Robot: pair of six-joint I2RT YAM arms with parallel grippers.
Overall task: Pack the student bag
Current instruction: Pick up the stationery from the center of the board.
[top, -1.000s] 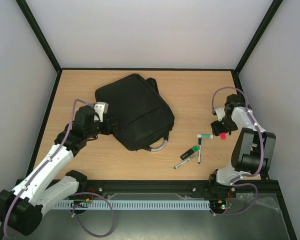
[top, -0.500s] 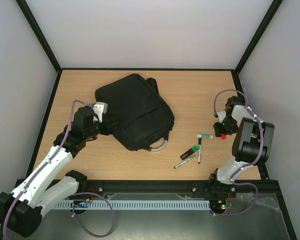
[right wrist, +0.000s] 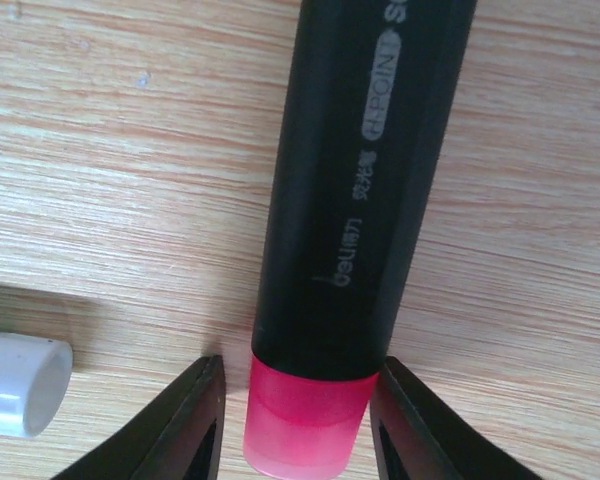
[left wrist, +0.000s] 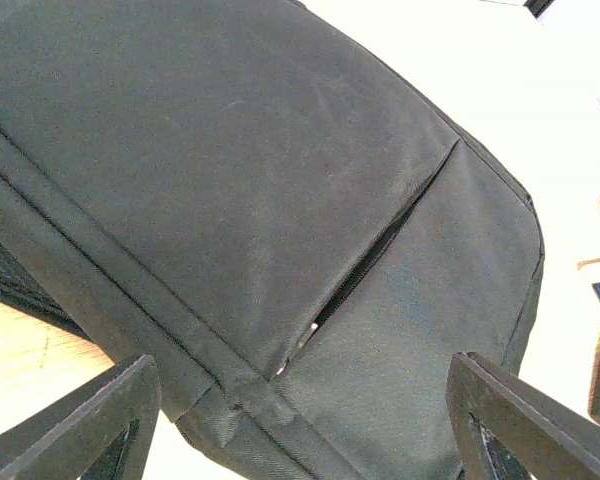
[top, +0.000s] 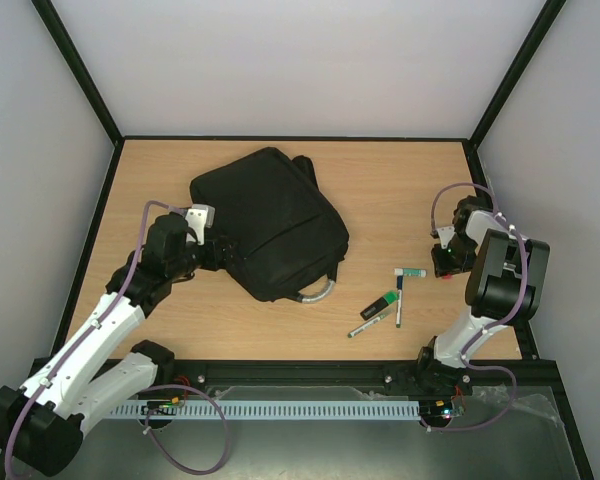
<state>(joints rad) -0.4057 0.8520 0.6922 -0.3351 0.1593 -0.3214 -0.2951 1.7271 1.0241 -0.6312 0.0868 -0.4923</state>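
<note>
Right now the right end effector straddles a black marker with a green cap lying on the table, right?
Not quite: the cap is pink, not green, as the right wrist view shows. The rest holds: the right end effector straddles the black marker, which lies on the table.

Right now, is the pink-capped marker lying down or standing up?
Lying down. The marker rests flat on its side on the wooden table, with its pink cap inside the right pincer.

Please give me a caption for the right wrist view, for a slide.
Right tool straddling the pink end of a black marker on the wooden table, white-capped pen nearby.
</note>
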